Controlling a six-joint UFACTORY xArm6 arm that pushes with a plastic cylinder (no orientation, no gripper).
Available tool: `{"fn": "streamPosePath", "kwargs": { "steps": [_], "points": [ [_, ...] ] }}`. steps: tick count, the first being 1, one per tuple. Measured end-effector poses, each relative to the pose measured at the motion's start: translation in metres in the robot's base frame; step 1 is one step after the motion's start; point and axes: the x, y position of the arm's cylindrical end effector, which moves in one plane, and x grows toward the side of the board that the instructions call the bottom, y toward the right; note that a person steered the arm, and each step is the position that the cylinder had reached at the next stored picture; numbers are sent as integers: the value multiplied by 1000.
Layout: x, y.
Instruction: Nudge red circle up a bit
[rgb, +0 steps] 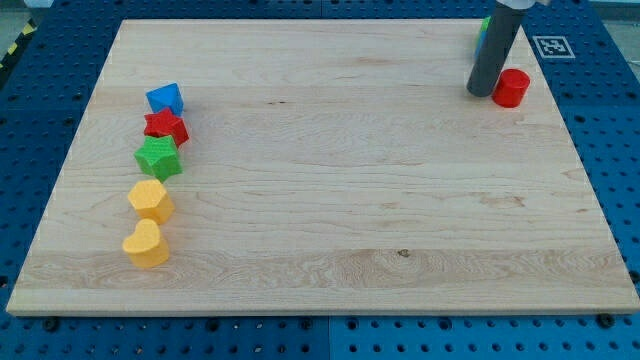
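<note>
The red circle lies on the wooden board near the view's top right corner. My rod comes down from the view's top, and my tip rests on the board right at the red circle's left side, touching it or nearly so. Behind the rod at the view's top, a sliver of green and blue block shows, mostly hidden.
At the view's left stand a blue block, a red star, a green star, a yellow hexagon and a yellow heart in a column. The board's right edge is close to the red circle.
</note>
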Motion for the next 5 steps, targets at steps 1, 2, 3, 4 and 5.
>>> {"fn": "streamPosePath", "kwargs": {
  "steps": [1,2,3,4,5],
  "points": [
    [26,-7],
    [50,14],
    [61,41],
    [61,76],
    [56,86]
  ]
}}
